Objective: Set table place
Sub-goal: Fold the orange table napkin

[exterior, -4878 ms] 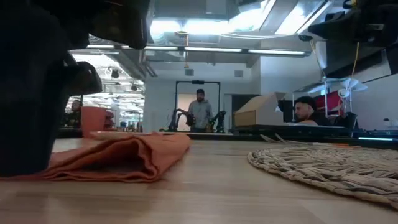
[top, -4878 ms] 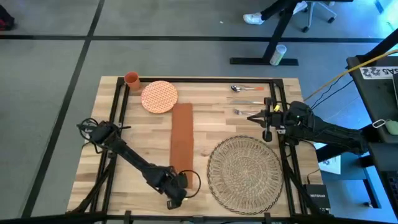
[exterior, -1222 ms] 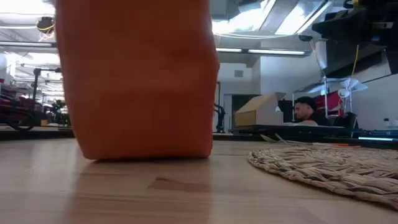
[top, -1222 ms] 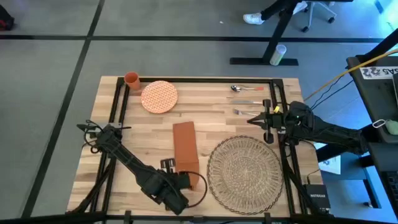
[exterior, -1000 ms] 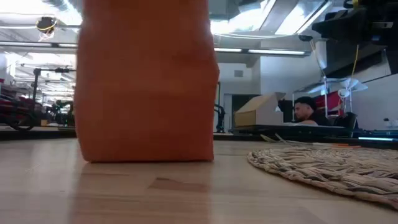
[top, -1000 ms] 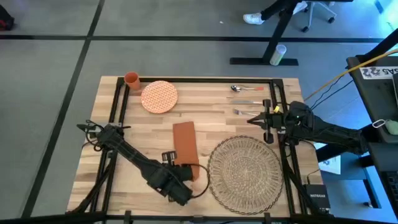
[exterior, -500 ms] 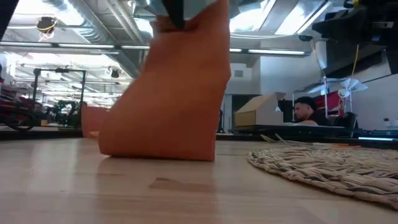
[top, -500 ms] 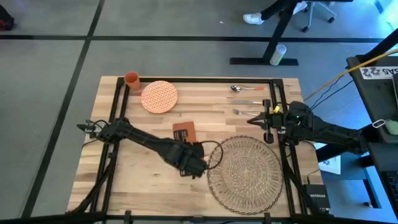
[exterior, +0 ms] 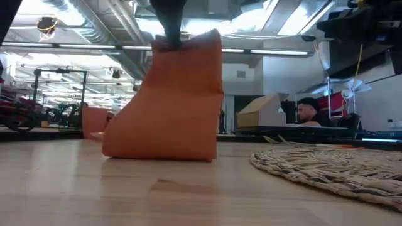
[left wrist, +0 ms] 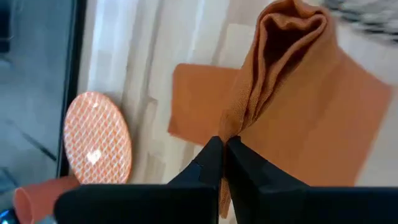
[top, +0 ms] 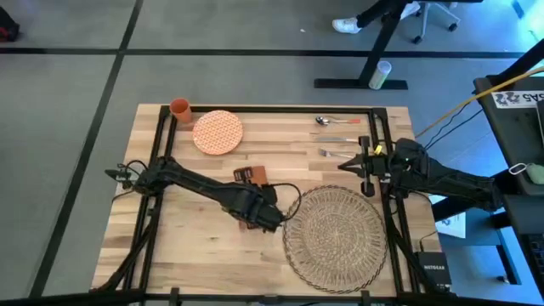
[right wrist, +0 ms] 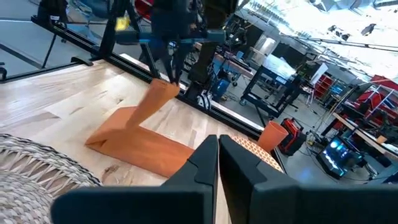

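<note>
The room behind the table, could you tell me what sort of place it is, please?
Probably a robotics lab or workshop: exposed ceiling ducts, more robot arms on stands, and a person seated at a desk.

We're in a robotics lab here: exposed ceiling ducts overhead, more arm rigs on benches beyond, a person seated far right.
</note>
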